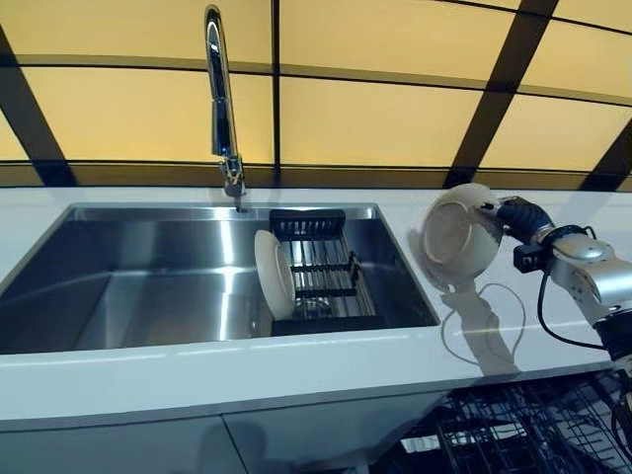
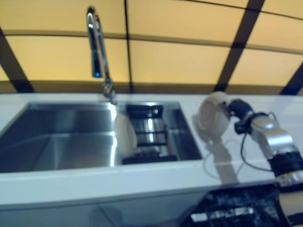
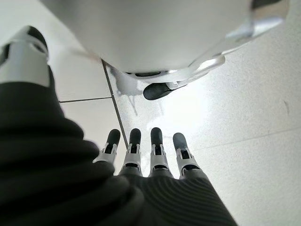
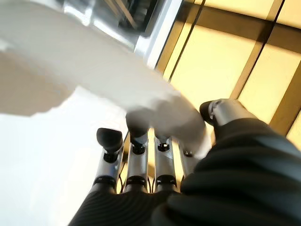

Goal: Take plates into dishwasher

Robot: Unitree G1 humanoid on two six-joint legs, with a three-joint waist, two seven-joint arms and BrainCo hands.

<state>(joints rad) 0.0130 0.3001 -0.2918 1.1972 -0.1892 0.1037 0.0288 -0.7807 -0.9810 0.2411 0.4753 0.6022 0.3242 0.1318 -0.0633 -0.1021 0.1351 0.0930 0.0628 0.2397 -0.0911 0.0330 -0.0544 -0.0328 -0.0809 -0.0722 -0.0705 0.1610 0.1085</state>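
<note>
My right hand (image 1: 520, 219) holds a white plate (image 1: 457, 237) on edge in the air, over the white counter just right of the sink. In the right wrist view its fingers (image 4: 136, 160) and thumb grip the plate's rim (image 4: 160, 113). A second white plate (image 1: 274, 274) stands upright at the left end of a black dish rack (image 1: 331, 267) inside the sink. My left hand (image 3: 155, 155) shows only in its own wrist view, fingers straight, hanging over a pale tiled floor and holding nothing.
The steel sink (image 1: 128, 286) has a tall chrome faucet (image 1: 222, 109) behind it. A white counter (image 1: 296, 365) runs along the front. A dark wire dishwasher rack (image 1: 523, 425) lies open at the lower right, below the counter edge.
</note>
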